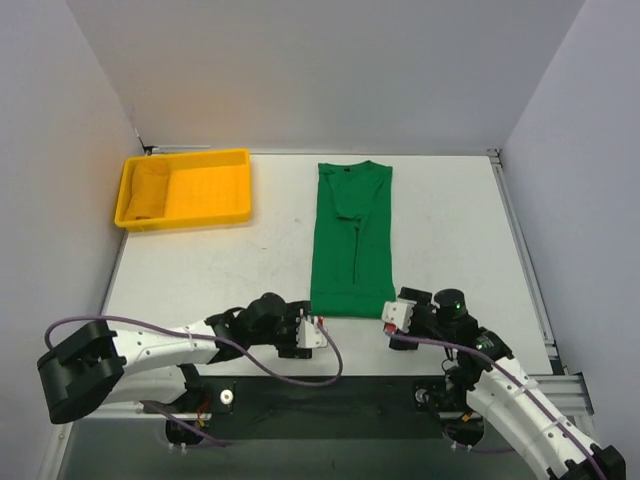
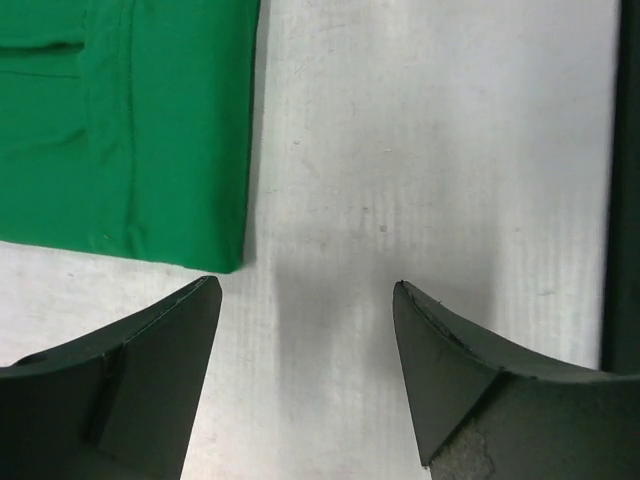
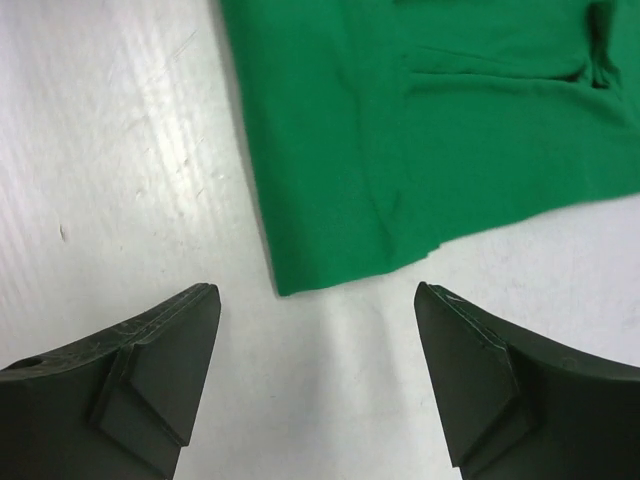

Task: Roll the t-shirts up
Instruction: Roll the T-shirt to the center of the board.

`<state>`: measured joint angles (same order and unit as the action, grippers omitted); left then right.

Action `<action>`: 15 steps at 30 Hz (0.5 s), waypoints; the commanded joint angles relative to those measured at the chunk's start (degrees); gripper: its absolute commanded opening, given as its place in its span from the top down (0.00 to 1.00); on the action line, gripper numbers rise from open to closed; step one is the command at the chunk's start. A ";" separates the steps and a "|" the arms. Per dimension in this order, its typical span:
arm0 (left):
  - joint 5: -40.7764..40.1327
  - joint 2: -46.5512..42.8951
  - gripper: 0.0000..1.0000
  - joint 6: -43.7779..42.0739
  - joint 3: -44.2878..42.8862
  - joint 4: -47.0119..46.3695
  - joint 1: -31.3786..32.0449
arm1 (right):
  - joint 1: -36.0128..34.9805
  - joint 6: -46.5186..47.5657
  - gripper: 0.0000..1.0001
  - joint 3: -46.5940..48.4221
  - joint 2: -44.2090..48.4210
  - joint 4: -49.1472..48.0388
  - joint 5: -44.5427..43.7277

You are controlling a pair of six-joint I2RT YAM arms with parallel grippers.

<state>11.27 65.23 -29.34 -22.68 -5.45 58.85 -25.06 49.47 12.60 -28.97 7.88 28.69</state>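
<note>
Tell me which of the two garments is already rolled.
The yellow one, at the left end of the yellow tray: it is a roll, while the green t-shirt lies flat on the table as a long strip.

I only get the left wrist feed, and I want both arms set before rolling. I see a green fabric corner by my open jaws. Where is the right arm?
Observer: The right gripper hovers at the green t-shirt's other near corner, jaws open and empty.
Operator: How is the shirt laid out?
Observer: It is folded into a long narrow strip, with the collar at the far end.
Operator: Anything else out there?
Observer: A yellow tray sits far left, with a yellow roll, apparently fabric, in its left end.
</note>
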 commanded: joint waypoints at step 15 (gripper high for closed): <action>-19.97 20.28 0.37 -22.15 4.39 -39.35 7.07 | -8.95 12.31 0.20 -6.62 -4.87 -15.26 -1.97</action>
<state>-5.72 82.81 -47.44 -18.74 -36.77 65.69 -33.47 61.67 6.94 -33.45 -3.68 26.37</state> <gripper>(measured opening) 0.662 0.805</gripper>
